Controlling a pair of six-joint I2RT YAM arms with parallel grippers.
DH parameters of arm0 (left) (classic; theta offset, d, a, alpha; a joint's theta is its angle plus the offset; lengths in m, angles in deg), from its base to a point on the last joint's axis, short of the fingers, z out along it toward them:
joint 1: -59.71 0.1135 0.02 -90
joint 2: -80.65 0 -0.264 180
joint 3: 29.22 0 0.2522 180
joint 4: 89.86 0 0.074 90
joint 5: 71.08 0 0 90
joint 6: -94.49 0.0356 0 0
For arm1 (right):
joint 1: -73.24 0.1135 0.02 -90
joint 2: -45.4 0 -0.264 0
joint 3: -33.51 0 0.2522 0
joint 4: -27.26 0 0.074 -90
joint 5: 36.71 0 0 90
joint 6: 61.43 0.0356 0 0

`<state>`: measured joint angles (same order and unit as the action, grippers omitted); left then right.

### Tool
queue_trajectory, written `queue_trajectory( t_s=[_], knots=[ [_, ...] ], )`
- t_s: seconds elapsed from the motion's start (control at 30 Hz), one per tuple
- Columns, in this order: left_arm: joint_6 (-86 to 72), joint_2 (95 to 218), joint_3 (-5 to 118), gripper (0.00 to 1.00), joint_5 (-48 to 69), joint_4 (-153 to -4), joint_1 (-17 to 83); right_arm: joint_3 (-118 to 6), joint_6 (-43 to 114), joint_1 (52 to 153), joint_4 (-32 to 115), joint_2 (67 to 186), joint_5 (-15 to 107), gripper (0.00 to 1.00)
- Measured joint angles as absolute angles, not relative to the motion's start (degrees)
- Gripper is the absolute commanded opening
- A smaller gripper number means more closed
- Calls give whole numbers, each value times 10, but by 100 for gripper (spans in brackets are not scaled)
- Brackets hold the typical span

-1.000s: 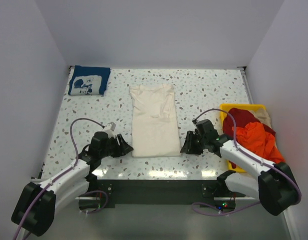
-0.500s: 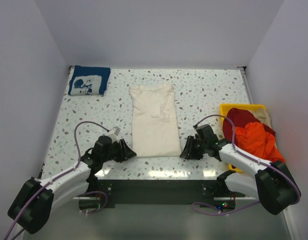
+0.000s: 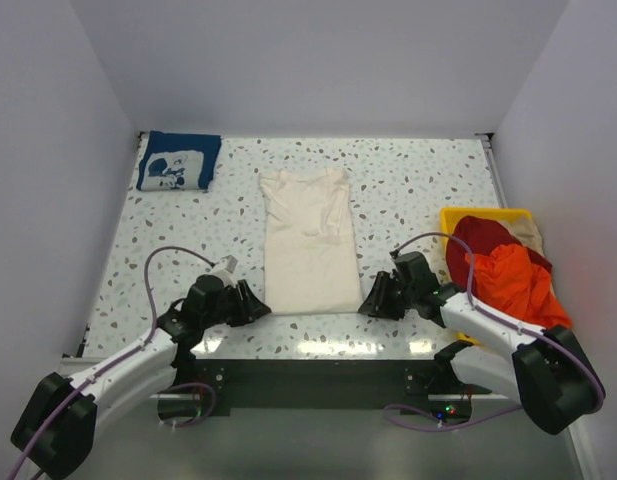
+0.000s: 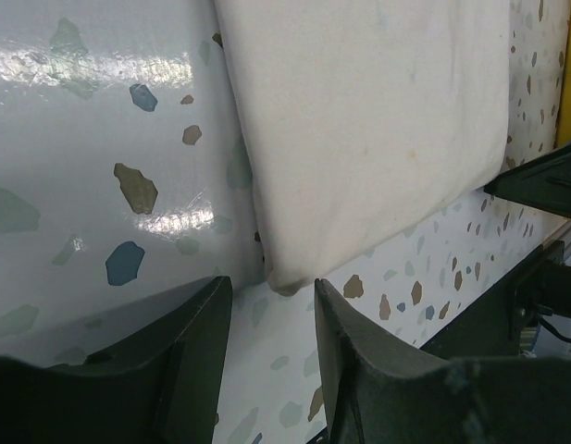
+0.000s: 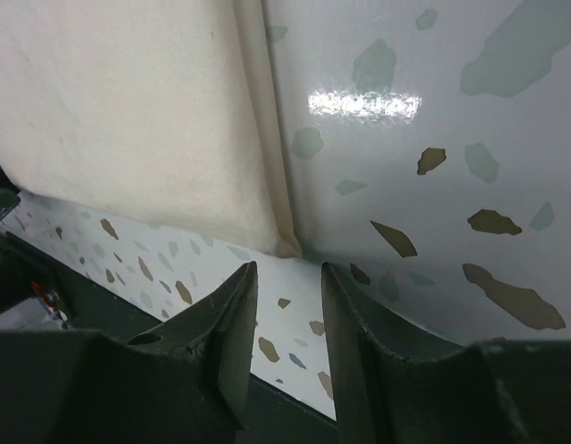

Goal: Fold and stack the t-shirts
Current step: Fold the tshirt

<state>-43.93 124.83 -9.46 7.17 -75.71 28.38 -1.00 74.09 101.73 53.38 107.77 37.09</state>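
Observation:
A cream t-shirt [image 3: 308,238] lies flat in a long strip down the middle of the speckled table [image 3: 418,190], sleeves folded in. My left gripper [image 3: 260,309] sits low at its near left corner [image 4: 290,277], open, the cloth corner just ahead of the fingertips and nothing between them. At the near right corner [image 5: 290,242] my right gripper [image 3: 367,305] is likewise open and empty. A folded navy t-shirt [image 3: 177,161] with white print rests at the far left. An orange-red t-shirt [image 3: 513,280] is heaped in the yellow bin [image 3: 453,217], with a beige one [image 3: 531,232] behind it.
White walls enclose the table on three sides. The yellow bin stands against the right edge, a dark red cloth [image 3: 480,238] under the orange-red one in its heap. The table's near edge and the dark base rail [image 3: 308,375] run just behind both grippers.
Both grippers have moved in toward the cream t-shirt's near corners and dropped closer to the table. The left jaws have narrowed a little. The shirt has not moved.

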Motion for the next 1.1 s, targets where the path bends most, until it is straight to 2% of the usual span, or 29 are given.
queue_trajectory(
  t_s=[0.27, 0.7, 0.97, 1.1],
  knots=[
    [-455, 1250, -99, 40, 77, -762, 276, 0, 759, 1017, 496, 1085, 370, 38],
    [-476, 1289, -106, 37, 79, -818, 251, 8, 772, 1017, 478, 1083, 372, 37],
    [-489, 1307, -106, 27, 83, -833, 244, 14, 779, 1017, 460, 1084, 372, 36],
    [-492, 1313, -106, 17, 85, -839, 243, 15, 784, 1017, 459, 1084, 372, 35]
  ],
)
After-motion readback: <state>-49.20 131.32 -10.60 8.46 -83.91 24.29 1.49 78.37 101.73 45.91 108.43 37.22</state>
